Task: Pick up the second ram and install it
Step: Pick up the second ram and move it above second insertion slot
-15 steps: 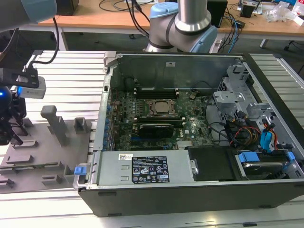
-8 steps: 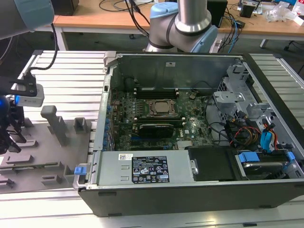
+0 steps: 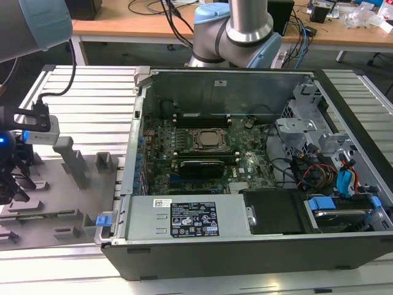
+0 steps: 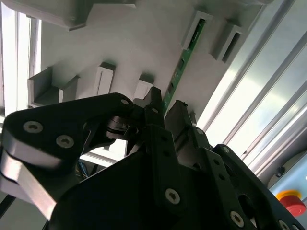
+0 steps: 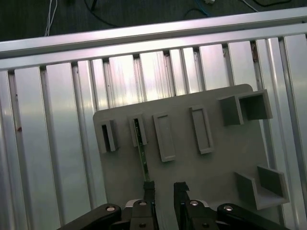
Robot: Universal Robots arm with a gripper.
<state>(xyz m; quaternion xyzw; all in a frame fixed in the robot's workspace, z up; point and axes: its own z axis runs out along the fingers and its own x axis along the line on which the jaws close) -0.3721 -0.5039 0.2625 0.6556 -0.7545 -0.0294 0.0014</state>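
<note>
The arm (image 3: 245, 27) had a silver-grey tube and pale blue joint caps at the exterior view's top centre, with a broad grey segment at its upper left. A black cable (image 3: 74, 64) ran down to a pale grey wrist box (image 3: 42, 131). The hand (image 4: 167, 103) was matte black, its linked plates studded with silver screws (image 4: 171, 195).

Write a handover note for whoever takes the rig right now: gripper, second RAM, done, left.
Gripper: open, low over the grey fixture, at the near end of the second ram. In the second wrist view the stick appears to run in between the fingertips.
Second ram: standing on edge in its fixture slot, not lifted.
Done: gripper lined up on the stick.
Left: not yet gripped, lifted or installed in the open computer case.
</note>
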